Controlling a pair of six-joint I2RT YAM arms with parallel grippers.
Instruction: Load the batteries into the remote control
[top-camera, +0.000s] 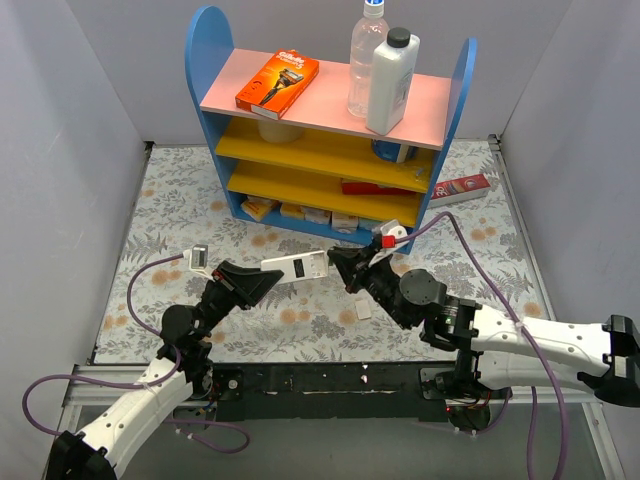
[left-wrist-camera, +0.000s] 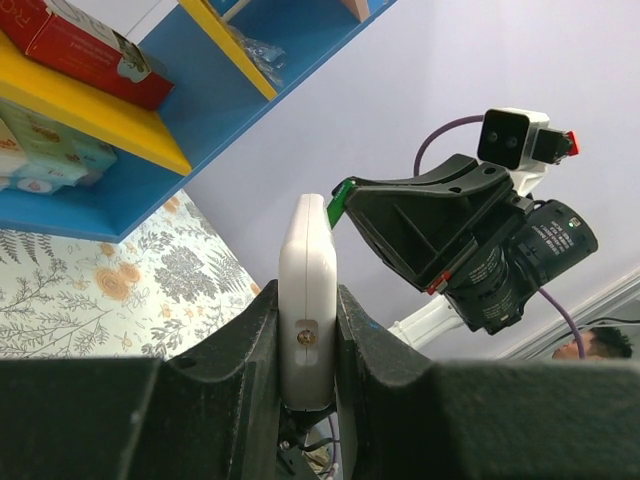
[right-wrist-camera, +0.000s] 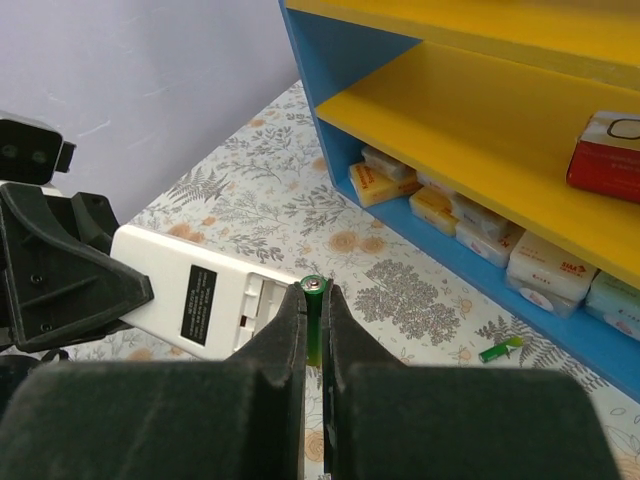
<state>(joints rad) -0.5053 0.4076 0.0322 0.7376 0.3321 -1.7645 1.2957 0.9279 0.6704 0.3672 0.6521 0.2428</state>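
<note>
The white remote control (top-camera: 295, 268) hangs above the table with its back up, and my left gripper (top-camera: 252, 281) is shut on its left end. In the left wrist view the remote control (left-wrist-camera: 307, 262) stands edge-on between the fingers (left-wrist-camera: 245, 350). In the right wrist view its open battery bay (right-wrist-camera: 252, 298) faces the camera. My right gripper (right-wrist-camera: 316, 300) is shut on a green battery (right-wrist-camera: 316, 318), whose tip sits at the bay's right end. From above, my right gripper (top-camera: 338, 264) meets the remote's right end. A second battery (right-wrist-camera: 500, 349) lies on the mat by the shelf.
A blue and yellow shelf unit (top-camera: 330, 150) stands behind, with a razor box (top-camera: 277, 83) and bottles (top-camera: 390, 80) on top. A small loose white piece (top-camera: 364, 312) lies on the mat under the right arm. A red-and-white carton (top-camera: 462, 188) lies at the right.
</note>
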